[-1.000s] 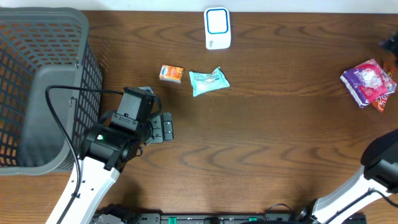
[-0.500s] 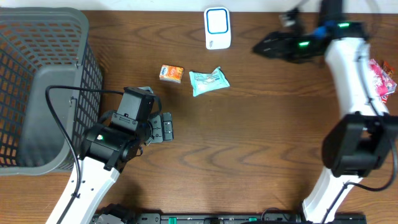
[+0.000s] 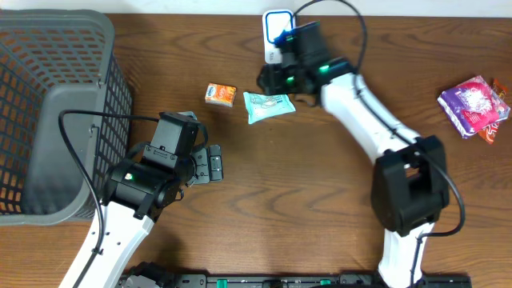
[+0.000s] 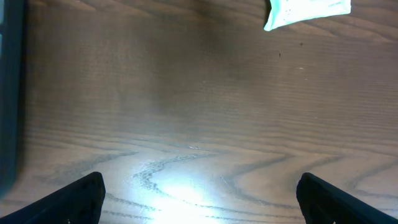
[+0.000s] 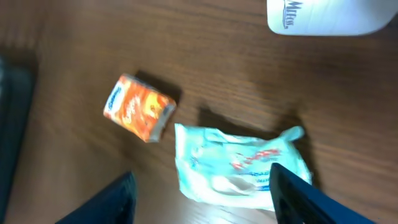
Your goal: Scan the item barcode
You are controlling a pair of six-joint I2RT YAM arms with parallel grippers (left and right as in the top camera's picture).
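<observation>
A teal packet lies flat on the wooden table, just in front of the white barcode scanner at the back edge. My right gripper hangs over the packet's far side, and the arm covers part of the scanner. In the right wrist view the teal packet lies between the tips of my right gripper, which is open and not touching it. A small orange box sits left of the packet. My left gripper is open above bare wood, nothing in it.
A large grey mesh basket fills the left end of the table. A purple packet lies at the far right. The left wrist view shows bare wood, with the teal packet at its top edge.
The right arm has swung in from the far right, across the back of the table, to above the teal packet. Its jaws have narrowed a little. The left arm has not moved.
</observation>
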